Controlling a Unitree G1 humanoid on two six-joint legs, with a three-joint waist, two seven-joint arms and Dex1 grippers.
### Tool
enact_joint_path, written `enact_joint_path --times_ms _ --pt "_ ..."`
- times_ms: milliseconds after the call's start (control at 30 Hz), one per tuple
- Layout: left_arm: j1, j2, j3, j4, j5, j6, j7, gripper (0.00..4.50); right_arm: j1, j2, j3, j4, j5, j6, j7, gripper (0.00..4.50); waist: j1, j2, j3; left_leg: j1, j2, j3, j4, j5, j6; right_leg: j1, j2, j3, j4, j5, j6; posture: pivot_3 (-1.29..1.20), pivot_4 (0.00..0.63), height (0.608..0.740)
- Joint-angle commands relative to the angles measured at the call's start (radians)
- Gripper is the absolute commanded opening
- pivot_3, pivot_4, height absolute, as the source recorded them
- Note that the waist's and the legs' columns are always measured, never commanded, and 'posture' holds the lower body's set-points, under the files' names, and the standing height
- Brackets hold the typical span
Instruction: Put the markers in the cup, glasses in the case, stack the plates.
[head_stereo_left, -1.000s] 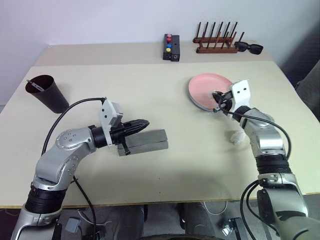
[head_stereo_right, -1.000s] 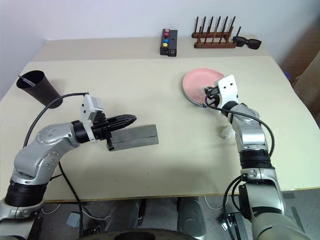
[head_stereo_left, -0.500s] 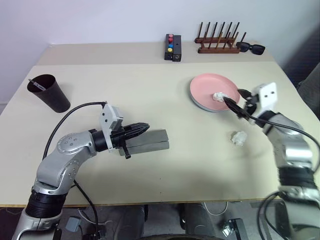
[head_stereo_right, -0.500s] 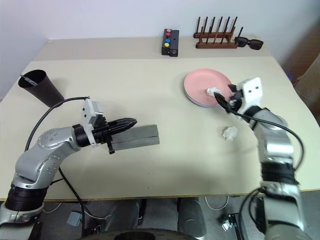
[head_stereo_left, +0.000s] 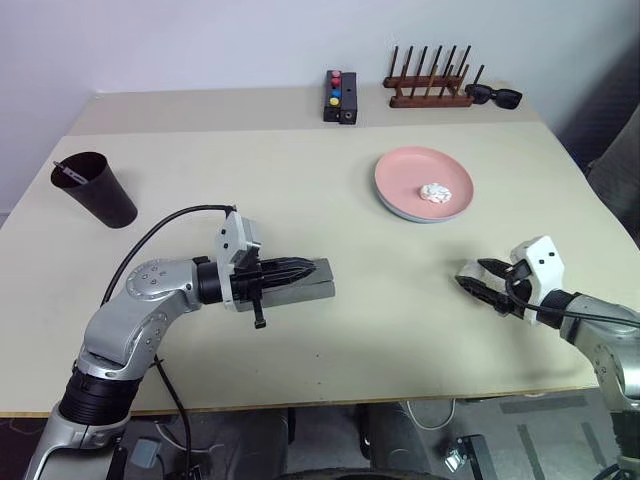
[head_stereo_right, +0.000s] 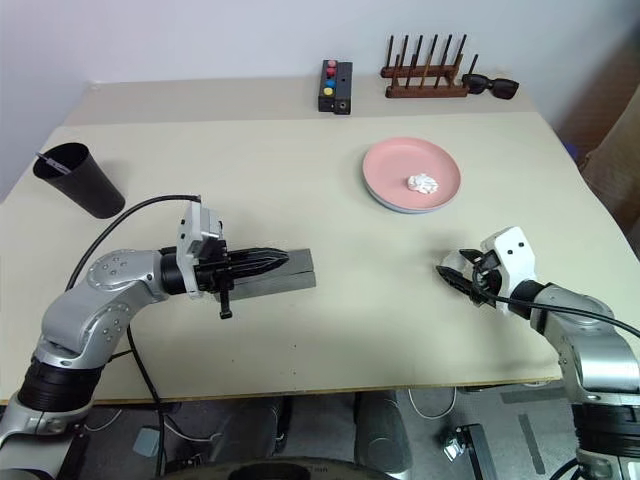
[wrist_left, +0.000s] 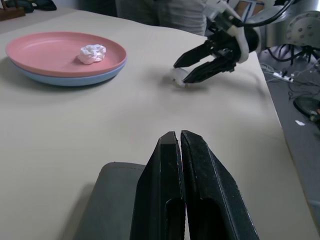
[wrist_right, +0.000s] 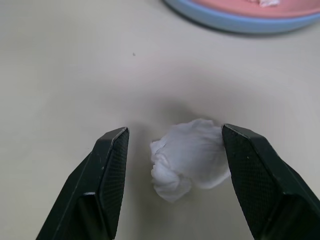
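A crumpled white paper wad (wrist_right: 192, 156) at four o'clock is straddled by the wide-open right gripper (wrist_right: 175, 165) (left gripper (wrist_left: 181, 150) pinched shut over the grey rectangular case (head_stereo_left: 305, 281)), so closing seems needed next.

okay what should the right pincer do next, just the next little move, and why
Probably close. The right pincer stands open with the crumpled white wad on the table between its fingers, one finger already against it. Closing there should catch the wad, likely bound for the pink plate, where another wad lies.
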Motion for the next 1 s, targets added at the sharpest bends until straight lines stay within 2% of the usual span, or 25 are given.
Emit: enact_joint_path --times_ms 33,167,200,333,467,600,867,967,1000 --pt "-0.003 0.006 0.015 -0.015 -0.011 -0.015 -0.008 0.06 -0.022 -0.003 0.001 -0.004 -0.011 0.019 -0.019 2.14 0.0 0.0 0.0 0.0 0.0 0.0 0.0 0.0 0.0 0.0 0.0 0.0 0.0 0.0 0.0 0.0 0.15 0.734" --pt "0.01 0.006 0.022 -0.017 -0.008 -0.021 -0.003 0.06 -0.027 -0.013 0.005 0.002 -0.023 0.015 -0.013 0.05 0.0 0.0 0.0 0.0 0.0 0.0 0.0 0.0 0.0 0.0 0.0 0.0 0.0 0.0 0.0 0.0 0.15 0.734" --pt "0.015 0.006 0.027 -0.015 -0.005 -0.025 0.0 0.06 -0.041 -0.013 0.005 0.001 -0.03 0.001 -0.015 0.02 -0.001 0.0 0.0 0.0 0.0 0.0 0.0 0.0 0.0 0.0 0.0 0.0 0.0 0.0 0.0 0.0 0.15 0.734" --pt "0.027 0.002 0.053 0.002 0.009 -0.052 0.021 0.06 -0.127 0.014 0.001 -0.016 -0.026 -0.044 -0.033 0.02 -0.005 0.0 0.0 0.0 0.0 0.0 0.0 0.0 0.0 0.0 0.0 0.0 0.0 0.0 0.0 0.0 0.15 0.734" --pt "0.028 -0.006 0.097 0.04 0.007 -0.073 0.054 0.06 -0.285 0.077 0.034 0.053 -0.068 -0.11 -0.105 0.02 -0.007 0.0 0.0 0.001 0.0 0.0 0.0 0.0 0.0 0.0 0.0 0.0 0.0 0.0 0.0 0.0 0.15 0.734" --pt "0.009 -0.017 0.132 0.04 -0.015 -0.071 0.088 0.06 -0.472 0.175 0.091 0.272 -0.144 -0.208 -0.189 0.02 -0.005 -0.001 0.0 0.0 0.0 0.0 0.0 0.0 0.0 -0.001 0.0 0.0 0.0 0.0 0.0 0.0 0.15 0.734" --pt "0.034 -0.017 0.143 -0.008 -0.019 -0.059 0.126 0.06 -0.615 0.24 0.132 0.634 -0.205 -0.389 -0.181 0.02 -0.005 -0.001 0.0 -0.002 -0.001 -0.001 -0.002 0.0 0.0 -0.002 0.0 0.0 -0.001 0.002 0.004 0.0 0.15 0.734" --pt "0.057 -0.013 0.163 -0.023 -0.024 -0.06 0.139 0.06 -0.627 0.231 0.122 0.658 -0.195 -0.422 -0.157 0.83 -0.01 0.0 0.001 -0.001 -0.001 -0.001 -0.002 0.0 0.0 -0.002 0.0 0.0 0.0 0.002 0.004 0.0 0.15 0.734" --pt "0.064 -0.011 0.168 -0.024 -0.025 -0.063 0.141 0.06 -0.623 0.225 0.116 0.649 -0.192 -0.431 -0.152 1.33 -0.011 0.0 0.001 -0.001 -0.001 -0.001 -0.002 0.0 0.0 -0.002 0.0 0.0 0.0 0.002 0.004 0.0 0.15 0.734"
